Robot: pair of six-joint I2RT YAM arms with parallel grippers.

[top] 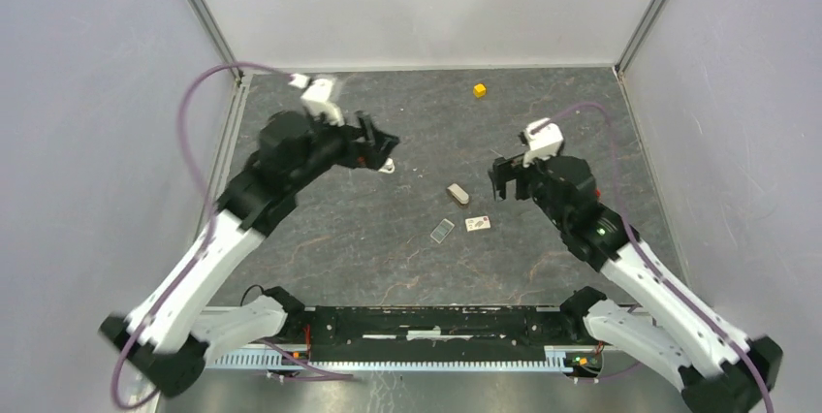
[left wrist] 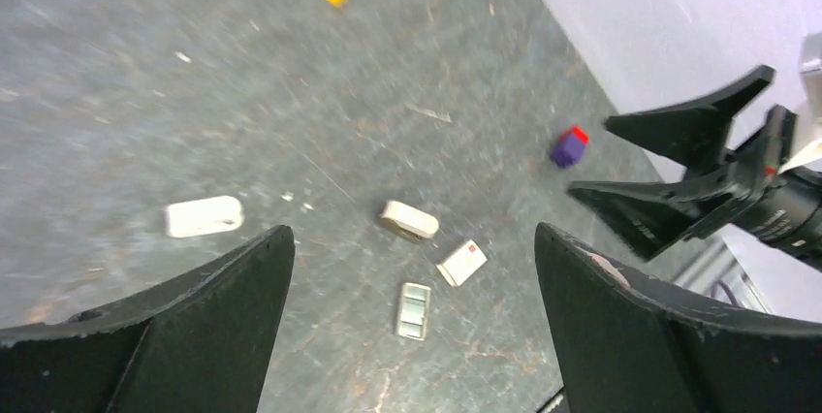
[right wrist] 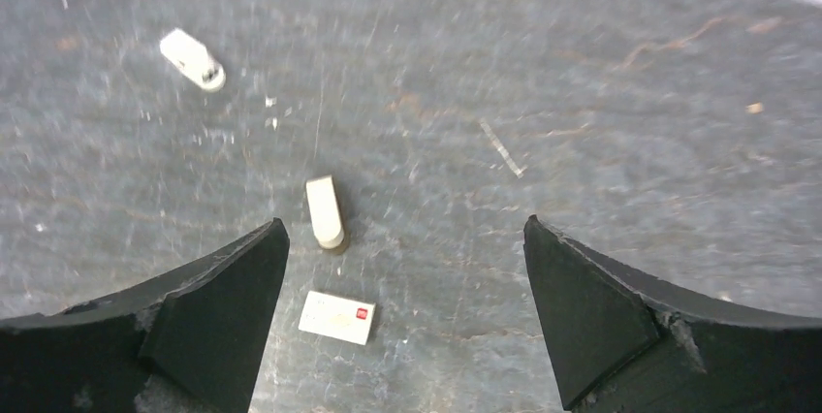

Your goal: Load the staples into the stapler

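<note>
Nearest me, left gripper [left wrist: 411, 232] and right gripper [right wrist: 403, 223]: black fingers spread wide, both empty, touching nothing. Small white plastic stapler [left wrist: 204, 216]: lying on dark stone-patterned table [top: 543, 268], near the left gripper. Tiny flat silvery-grey staples [left wrist: 414, 309]: between the arms, just beside pale card [left wrist: 461, 262] and grey-brown box [left wrist: 408, 221].

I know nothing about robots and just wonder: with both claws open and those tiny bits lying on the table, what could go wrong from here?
1. The staples lie flat, close to the pale card and the little box; a grab might catch or shove the wrong piece.
2. The stapler lies loose on the table, well apart from them, and might skid when touched.
</note>
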